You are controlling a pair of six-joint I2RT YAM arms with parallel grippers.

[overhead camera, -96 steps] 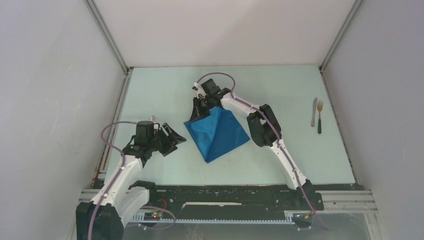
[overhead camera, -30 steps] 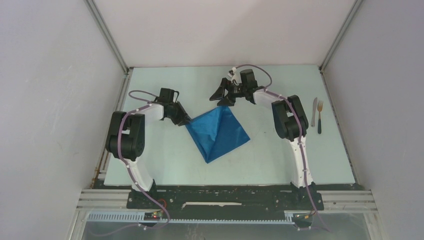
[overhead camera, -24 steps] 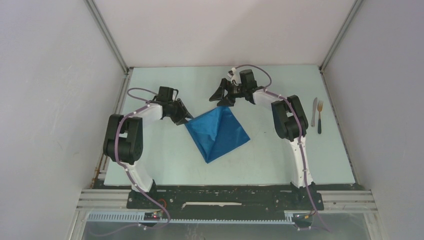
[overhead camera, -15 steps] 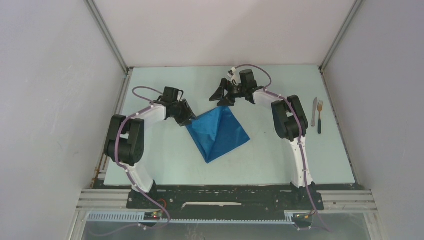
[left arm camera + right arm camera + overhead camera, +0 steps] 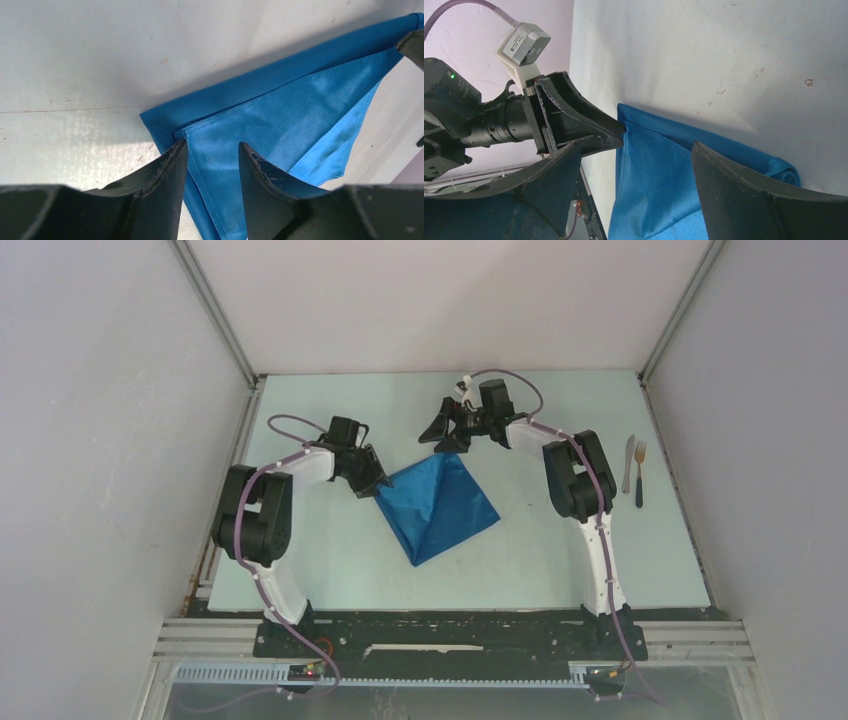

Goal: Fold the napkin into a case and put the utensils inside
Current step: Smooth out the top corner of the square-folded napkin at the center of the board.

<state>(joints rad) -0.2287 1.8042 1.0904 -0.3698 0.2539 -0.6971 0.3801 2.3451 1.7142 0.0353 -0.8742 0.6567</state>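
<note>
Two layers show in the napkin [image 5: 437, 502]: a smooth, faintly glossy upper sheet with a stitched hem, and a lower one peeking out along one edge as a narrow band. Folded so, the bright blue cloth makes a pointed, kite-like shape lying flat on the pale, lightly scuffed table [image 5: 320, 560], between my two arms. My left gripper [image 5: 374, 484] sits low at the cloth's left corner, its dark tapered fingers [image 5: 167, 167] parted by a modest gap. The corner of the upper layer lies between them, but they are not closed on it and hold nothing. My right gripper [image 5: 440, 436] hangs at the far corner, spread wide and gripping nothing, with the fabric showing between its broad black fingers. From its camera, the napkin's nearest edge looks softly rolled, and the left gripper's tip meets the cloth's corner. Well apart, on the table's right side, lie the utensils, a slim silvery knife [image 5: 627, 462] and a dark-handled fork [image 5: 639, 475], side by side and nearly parallel.
</note>
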